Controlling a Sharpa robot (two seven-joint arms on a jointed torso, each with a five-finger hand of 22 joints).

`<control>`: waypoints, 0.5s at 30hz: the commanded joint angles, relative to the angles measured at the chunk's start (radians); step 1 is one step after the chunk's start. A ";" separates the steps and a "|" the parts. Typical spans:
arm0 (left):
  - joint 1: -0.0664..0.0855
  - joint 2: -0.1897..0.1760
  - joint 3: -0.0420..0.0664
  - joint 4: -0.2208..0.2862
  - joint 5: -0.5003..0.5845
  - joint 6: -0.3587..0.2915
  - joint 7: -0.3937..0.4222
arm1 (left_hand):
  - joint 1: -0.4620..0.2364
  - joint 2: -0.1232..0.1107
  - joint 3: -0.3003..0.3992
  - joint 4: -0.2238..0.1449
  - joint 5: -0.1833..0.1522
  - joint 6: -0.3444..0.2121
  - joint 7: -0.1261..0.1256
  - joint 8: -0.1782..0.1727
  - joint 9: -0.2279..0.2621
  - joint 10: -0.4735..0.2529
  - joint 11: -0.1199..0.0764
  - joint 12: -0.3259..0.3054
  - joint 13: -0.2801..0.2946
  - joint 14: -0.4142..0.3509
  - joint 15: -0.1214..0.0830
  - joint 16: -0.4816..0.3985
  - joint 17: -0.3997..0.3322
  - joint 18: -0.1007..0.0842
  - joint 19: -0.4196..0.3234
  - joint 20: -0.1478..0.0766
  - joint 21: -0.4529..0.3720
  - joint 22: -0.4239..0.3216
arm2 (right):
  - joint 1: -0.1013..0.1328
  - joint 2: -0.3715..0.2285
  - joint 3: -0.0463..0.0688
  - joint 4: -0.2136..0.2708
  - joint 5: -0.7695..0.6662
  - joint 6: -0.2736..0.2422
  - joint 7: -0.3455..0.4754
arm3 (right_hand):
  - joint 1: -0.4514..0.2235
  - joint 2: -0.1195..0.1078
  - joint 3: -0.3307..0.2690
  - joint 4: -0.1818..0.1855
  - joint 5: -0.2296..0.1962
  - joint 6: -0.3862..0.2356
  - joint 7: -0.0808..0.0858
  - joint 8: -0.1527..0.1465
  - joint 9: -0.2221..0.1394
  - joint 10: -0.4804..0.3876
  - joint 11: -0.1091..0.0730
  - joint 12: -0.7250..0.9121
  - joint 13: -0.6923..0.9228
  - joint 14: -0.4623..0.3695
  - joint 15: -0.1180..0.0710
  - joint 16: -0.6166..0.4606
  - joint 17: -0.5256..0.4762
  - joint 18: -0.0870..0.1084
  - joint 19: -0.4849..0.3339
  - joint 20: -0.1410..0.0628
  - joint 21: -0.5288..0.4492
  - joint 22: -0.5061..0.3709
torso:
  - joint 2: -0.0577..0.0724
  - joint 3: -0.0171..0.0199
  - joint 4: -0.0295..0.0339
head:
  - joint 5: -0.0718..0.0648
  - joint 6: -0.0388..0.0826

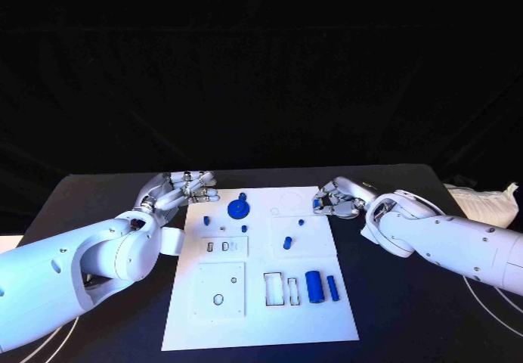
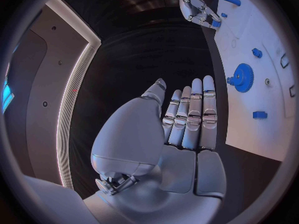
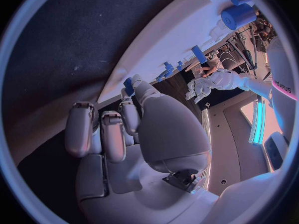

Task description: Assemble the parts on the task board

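On the black surface [image 1: 98, 197], the right robot hand [image 1: 340, 200] pinches a small blue part [image 3: 128, 85], likely light, rigid, slippery; left robot hand [image 1: 180, 189] open, fingers together.

**Blue bits on a white board**

The task board [image 1: 261, 318] is white and sits on a black table [image 1: 98, 227]. The gear [image 1: 239, 207] and the cylinder [image 1: 314, 286] are bright blue. Both hands, left hand [image 1: 180, 189] and right hand [image 1: 338, 200], are shiny silver, and the arms are white.
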 commanded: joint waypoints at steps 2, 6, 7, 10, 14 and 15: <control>0.000 0.000 0.001 0.001 0.002 0.020 0.003 | 0.003 0.003 -0.002 -0.005 -0.002 0.001 0.002 -0.007 0.000 -0.005 0.000 -0.004 0.000 -0.006 0.001 -0.003 0.001 0.009 -0.010 0.000 -0.006 -0.001 | 0.003 -0.007 0.005 0.049 0.023 -0.031 -0.047 | -0.007 0.001 0.008 0.001 0.005 0.028 -0.025 0.002 0.009 0.038 -0.036 0.000 0.016 0.094 -0.009 0.004 0.212 -0.020 -0.003 -0.009 0.004 -0.001 | 0.000 -0.0009 0.0001 | 0.002 0.002; 0.000 -0.001 0.001 -0.001 0.002 0.020 0.003 | 0.003 0.003 -0.002 -0.005 -0.002 0.001 0.002 -0.007 0.000 -0.005 0.000 -0.004 0.000 -0.006 0.001 -0.003 0.001 0.009 -0.010 0.000 -0.006 -0.001 | 0.013 -0.010 0.008 0.109 0.013 -0.023 -0.083 | -0.009 0.000 0.008 0.001 0.008 0.025 -0.023 0.000 0.009 0.037 -0.035 -0.002 0.014 0.094 -0.009 0.003 0.210 -0.020 -0.004 -0.009 0.003 -0.004 | -0.002 -0.0021 0.0002 | 0.004 0.001; 0.000 -0.001 0.001 -0.002 0.002 0.020 0.002 | 0.003 0.003 -0.002 -0.005 -0.002 0.001 0.002 -0.007 0.000 -0.005 0.000 -0.004 0.000 -0.006 0.001 -0.003 0.001 0.009 -0.010 0.000 -0.006 -0.001 | 0.016 -0.007 0.009 0.122 0.009 -0.026 -0.097 | -0.009 0.000 0.008 0.002 0.008 0.025 -0.023 0.000 0.009 0.037 -0.035 -0.002 0.014 0.094 -0.009 0.003 0.210 -0.020 -0.004 -0.009 0.003 -0.004 | -0.001 -0.0016 0.0008 | 0.005 0.001; 0.000 -0.001 0.000 -0.003 0.002 0.020 0.002 | 0.003 0.003 -0.001 -0.005 -0.002 0.001 0.002 -0.007 0.000 -0.005 0.000 -0.004 0.000 -0.006 0.001 -0.004 0.001 0.009 -0.010 0.000 -0.006 -0.002 | 0.021 0.009 0.009 0.154 -0.011 -0.035 -0.139 | -0.011 0.002 0.009 0.003 0.009 0.024 -0.023 -0.001 0.009 0.037 -0.034 -0.002 0.014 0.094 -0.009 0.003 0.210 -0.020 -0.004 -0.010 0.003 -0.004 | -0.001 -0.0013 0.0009 | 0.010 0.001; 0.001 0.000 0.000 -0.004 0.002 0.020 0.002 | 0.003 0.003 -0.001 -0.005 -0.002 0.001 0.002 -0.007 0.000 -0.005 0.000 -0.004 0.000 -0.006 0.001 -0.004 0.001 0.009 -0.010 0.000 -0.006 -0.002 | 0.022 0.040 0.009 0.195 -0.046 -0.042 -0.194 | -0.010 0.002 0.010 0.002 0.009 0.025 -0.023 -0.001 0.009 0.036 -0.035 -0.004 0.013 0.093 -0.009 0.002 0.208 -0.020 -0.004 -0.010 0.002 -0.004 | -0.001 -0.0015 0.0015 | 0.022 -0.006; 0.001 0.000 0.000 -0.005 0.002 0.020 0.002 | 0.003 0.003 -0.001 -0.005 -0.002 0.001 0.002 -0.007 0.000 -0.005 0.000 -0.004 0.000 -0.006 0.001 -0.004 0.001 0.009 -0.010 0.000 -0.006 -0.002 | 0.022 0.051 0.009 0.209 -0.062 -0.043 -0.213 | -0.009 0.002 0.011 0.000 0.010 0.025 -0.024 -0.001 0.010 0.036 -0.035 -0.005 0.013 0.093 -0.009 0.002 0.208 -0.020 -0.004 -0.010 0.002 -0.005 | 0.000 -0.0007 0.0019 | 0.024 -0.007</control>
